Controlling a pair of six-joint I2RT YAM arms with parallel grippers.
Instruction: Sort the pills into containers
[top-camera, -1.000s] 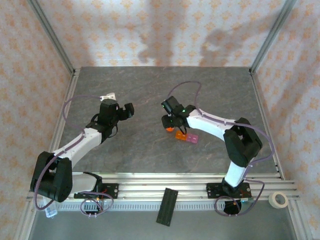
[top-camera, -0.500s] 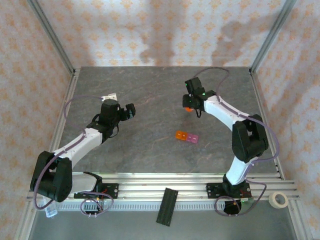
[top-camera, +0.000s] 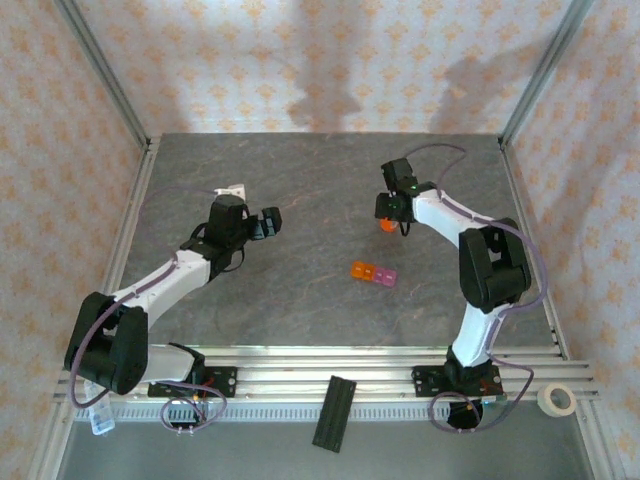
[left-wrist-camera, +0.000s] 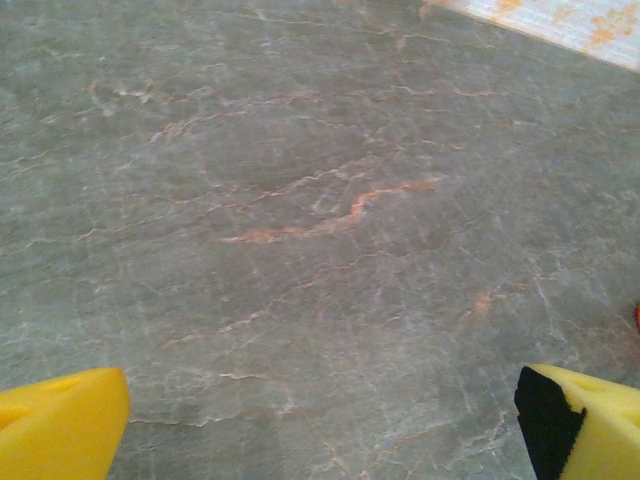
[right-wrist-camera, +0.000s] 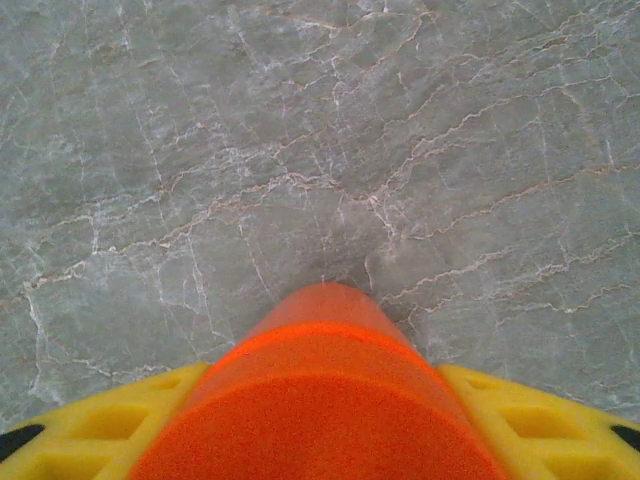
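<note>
Left hand (top-camera: 266, 222) is seen over the left half of the grey desk (top-camera: 310, 175), its yellow fingers (left-wrist-camera: 60, 420) spread wide apart above bare marbled surface. The containers (top-camera: 373, 272) are laid flat right of centre, orange cell leftmost, pink cells joined beside it. Near them, toward the far side, right hand (top-camera: 388, 214) is clamped around an orange bottle (right-wrist-camera: 320, 400).
</note>
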